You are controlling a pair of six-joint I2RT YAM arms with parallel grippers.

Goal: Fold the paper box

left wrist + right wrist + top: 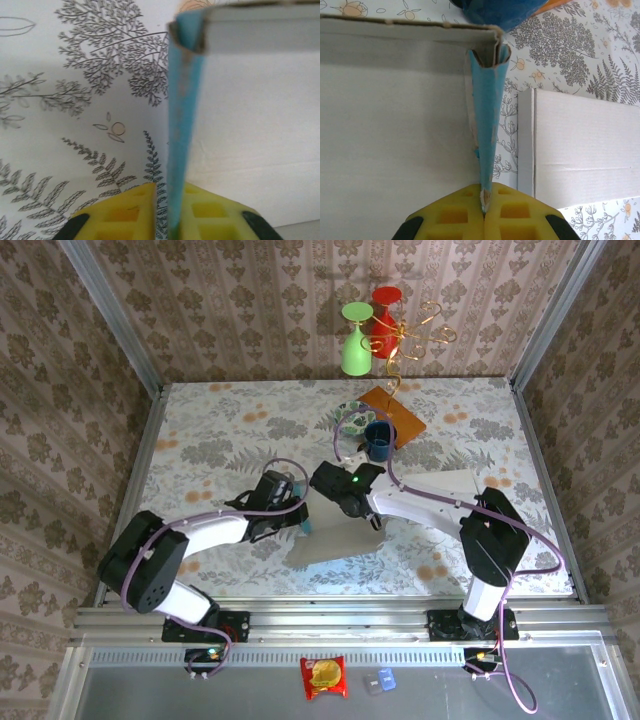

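Left claw [170, 197], right claw [484, 195]: one blue flap [487, 115] apiece, one paper box [395, 110].

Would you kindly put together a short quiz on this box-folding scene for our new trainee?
1. True or false: the right claw is shut on a blue flap of the paper box.
2. Which vessel stands just beyond the box in the top view? A: a blue mug. B: a black kettle. C: a yellow bottle.
3. Fill in: the left claw has ____ fingers.

Key: 1 true; 2 A; 3 yellow.
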